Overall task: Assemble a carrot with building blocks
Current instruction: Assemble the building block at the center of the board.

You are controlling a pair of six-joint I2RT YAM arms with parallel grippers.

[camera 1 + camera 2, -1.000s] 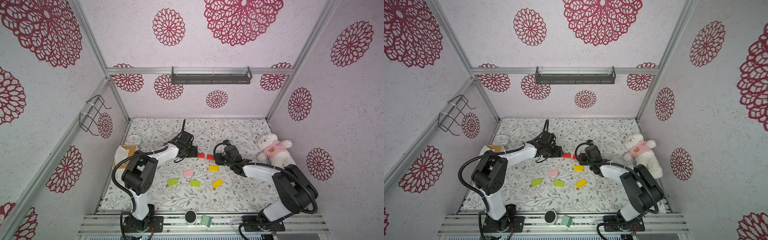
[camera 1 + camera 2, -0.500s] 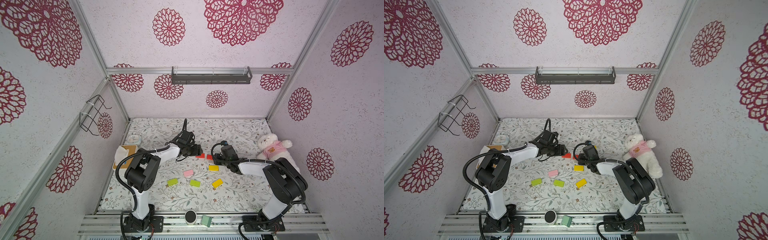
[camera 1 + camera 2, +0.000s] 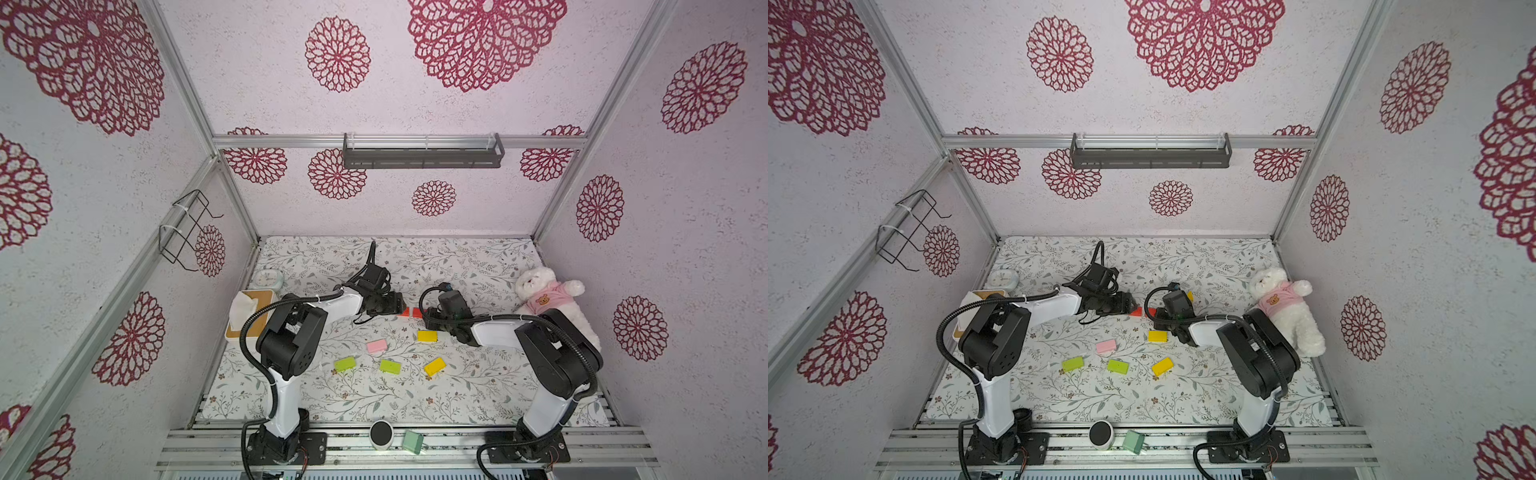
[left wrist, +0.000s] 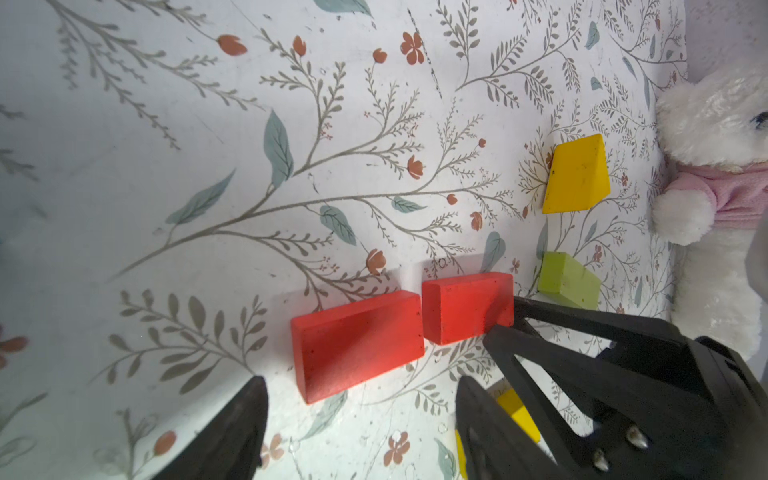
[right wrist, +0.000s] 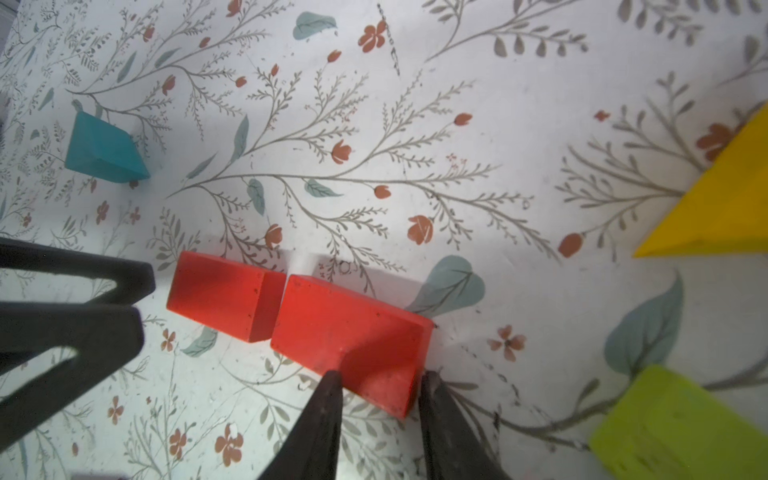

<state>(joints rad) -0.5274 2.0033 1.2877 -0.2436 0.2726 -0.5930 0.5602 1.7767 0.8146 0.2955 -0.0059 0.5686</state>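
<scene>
On the far bench (image 3: 457,257), two red blocks (image 4: 357,340) sit end to end; other blocks (image 3: 390,366) lie scattered. Left fingers (image 4: 232,436) wide; right fingers (image 5: 320,415) narrow at one red corner, grip unclear.

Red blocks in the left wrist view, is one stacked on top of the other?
No, one red block lies flat on the floral mat right beside the other red block, end to end, neither on top.

A white teddy bear in a pink shirt (image 3: 544,301) lies at the floral table's (image 3: 478,257) right edge. At the table's left edge sit a tissue box (image 3: 259,303) and, nearer the table's far end, a small clock (image 3: 268,278). On the table's front rail, a round black-topped device (image 3: 381,433) stands beside a mint-green block (image 3: 412,441).
</scene>
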